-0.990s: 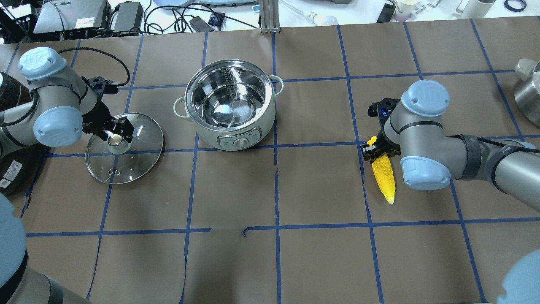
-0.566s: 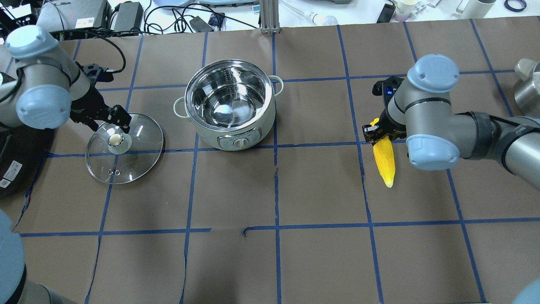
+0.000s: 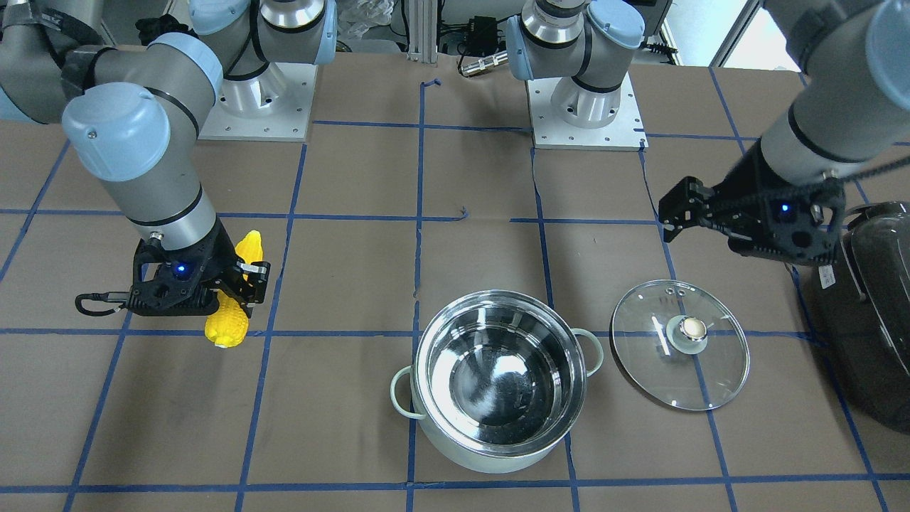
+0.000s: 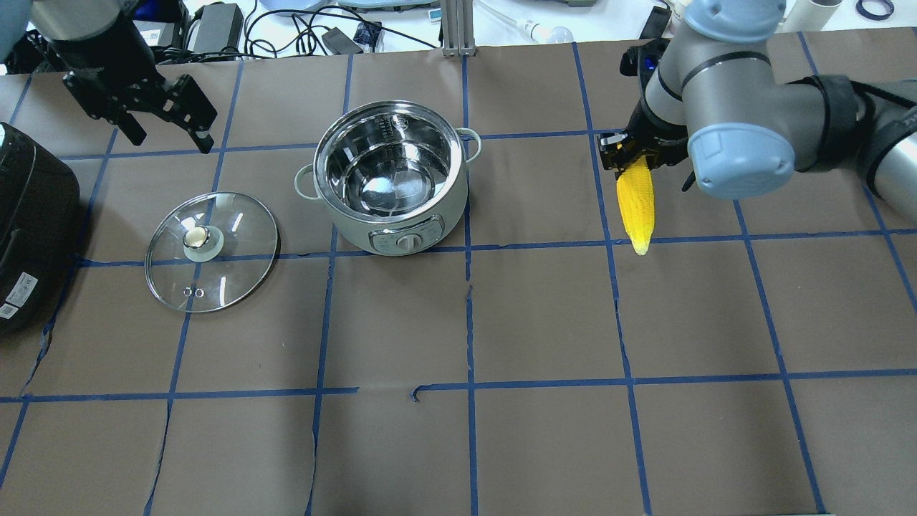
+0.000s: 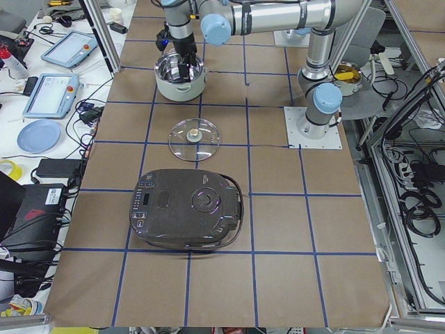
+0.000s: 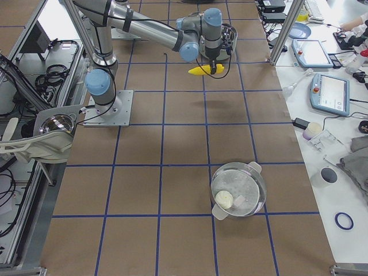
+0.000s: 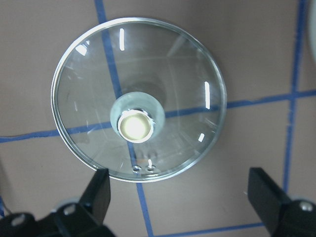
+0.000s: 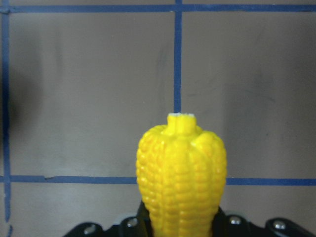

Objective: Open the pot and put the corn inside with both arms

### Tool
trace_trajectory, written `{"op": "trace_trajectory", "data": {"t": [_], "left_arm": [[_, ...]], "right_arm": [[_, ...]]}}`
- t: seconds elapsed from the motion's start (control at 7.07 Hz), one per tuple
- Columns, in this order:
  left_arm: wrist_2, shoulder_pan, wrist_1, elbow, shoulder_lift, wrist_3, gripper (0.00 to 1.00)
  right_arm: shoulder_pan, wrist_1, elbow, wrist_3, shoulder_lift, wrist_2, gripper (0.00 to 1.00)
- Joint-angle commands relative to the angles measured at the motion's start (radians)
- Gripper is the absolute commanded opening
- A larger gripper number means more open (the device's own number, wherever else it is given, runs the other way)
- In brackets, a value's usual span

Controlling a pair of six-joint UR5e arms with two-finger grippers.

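Observation:
The pot (image 4: 444, 215) stands open and empty at the table's middle; it also shows in the front view (image 3: 490, 455). Its glass lid (image 4: 236, 236) lies flat on the table to the pot's left, knob up, and also shows in the front view (image 3: 718, 370) and the left wrist view (image 7: 173, 74). My left gripper (image 4: 172, 140) is open and empty, raised above the table beyond the lid. My right gripper (image 4: 630, 161) is shut on the thick end of the yellow corn (image 4: 636, 204). It holds the corn in the air to the right of the pot, and the thick end shows in the right wrist view (image 8: 181, 168).
A large dark appliance (image 4: 32, 229) sits at the table's left end, close to the lid. Another metal pot (image 4: 899, 165) stands at the right edge. Cables and clutter lie beyond the far edge. Brown paper with blue tape lines covers the table.
My left gripper has let go of the lid knob and has risen away toward the far left. My right gripper has lifted the corn and carried it toward the far side.

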Motion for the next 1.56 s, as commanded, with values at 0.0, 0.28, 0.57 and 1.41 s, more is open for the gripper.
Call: {"op": "trace_trajectory", "data": {"t": [0.0,0.28,0.57,1.41], "left_arm": [[-0.003,-0.089,0.021,0.010,0.070,-0.041,1.00],[0.003,-0.152,0.047,-0.034,0.103,-0.127,1.00],[0.003,-0.157,0.093,-0.071,0.120,-0.310,1.00],[0.000,-0.154,0.130,-0.128,0.151,-0.322,1.00]], "right_arm": [[0.091,0.109,-0.151,0.133,0.043,-0.009,0.16],[0.188,0.197,-0.312,0.283,0.128,-0.006,0.16],[0.286,0.232,-0.479,0.413,0.250,-0.011,0.17],[0.446,0.182,-0.730,0.566,0.537,0.001,0.21]]}}
